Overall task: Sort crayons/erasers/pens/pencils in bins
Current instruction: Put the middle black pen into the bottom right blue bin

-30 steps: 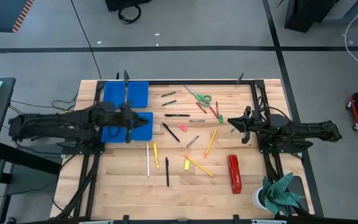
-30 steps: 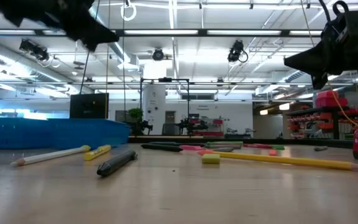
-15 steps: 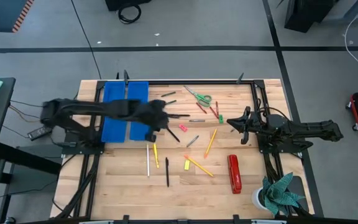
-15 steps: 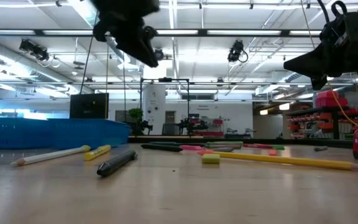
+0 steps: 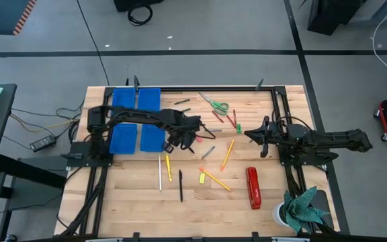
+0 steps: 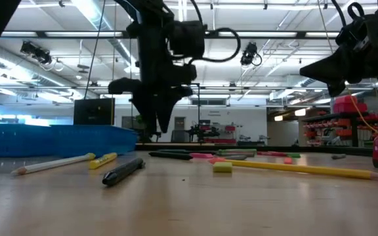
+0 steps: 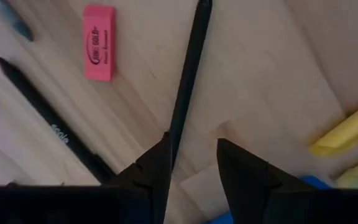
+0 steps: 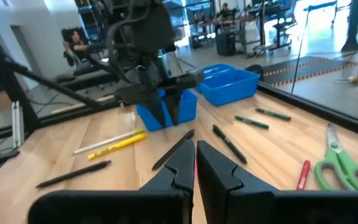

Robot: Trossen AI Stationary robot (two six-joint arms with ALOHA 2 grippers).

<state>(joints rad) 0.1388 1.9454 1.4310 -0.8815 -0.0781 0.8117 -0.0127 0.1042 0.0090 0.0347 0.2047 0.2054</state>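
Note:
My left gripper (image 5: 182, 138) (image 6: 159, 126) points down over the middle of the table, open, just above a black pen (image 7: 188, 81) that lies flat on the wood. In the left wrist view the pen runs past one fingertip (image 7: 162, 149), not between the two. A pink eraser (image 7: 98, 42) and a second black pen (image 7: 45, 121) lie close by. The blue bins (image 5: 136, 119) stand at the far left, under the left arm. My right gripper (image 5: 254, 133) (image 8: 194, 155) hovers shut at the table's right, holding nothing.
Yellow (image 5: 168, 167), white (image 5: 160, 173) and orange (image 5: 228, 153) pencils and a yellow eraser (image 5: 202, 178) lie near the front. Green-handled scissors (image 5: 215, 104), crayons (image 5: 234, 122) and more pens (image 5: 182, 103) lie at the back. A red stapler (image 5: 252, 187) lies at the front right.
My left arm has swung from above the bins toward the table's middle and come down. Its gripper has tipped from nearly level to pointing down over the black pen. Nothing on the table has moved.

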